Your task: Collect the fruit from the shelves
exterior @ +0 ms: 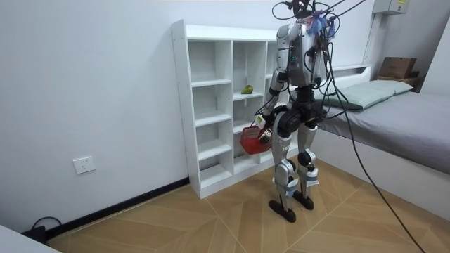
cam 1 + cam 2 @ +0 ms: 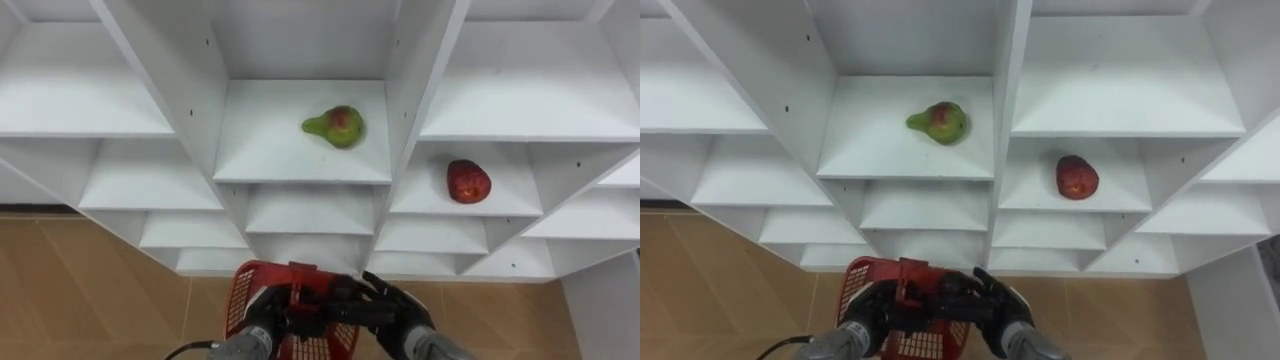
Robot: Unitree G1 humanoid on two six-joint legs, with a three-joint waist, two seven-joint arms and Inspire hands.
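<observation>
Two fruits wait in the shelf unit (image 2: 270, 150): a pear (image 2: 335, 126) lying on its side in the middle column, and an apple (image 2: 468, 182) one column to the right, a shelf lower. Both look firm, light and smooth, so they are likely to roll, and a wrap around the broad belly seems safest. Below the shelves, the left hand (image 2: 262, 322) is closed round the handle of a red basket (image 2: 238, 295), the right hand open beside it — its inside is mostly cut off, so what it holds cannot be told.
</observation>
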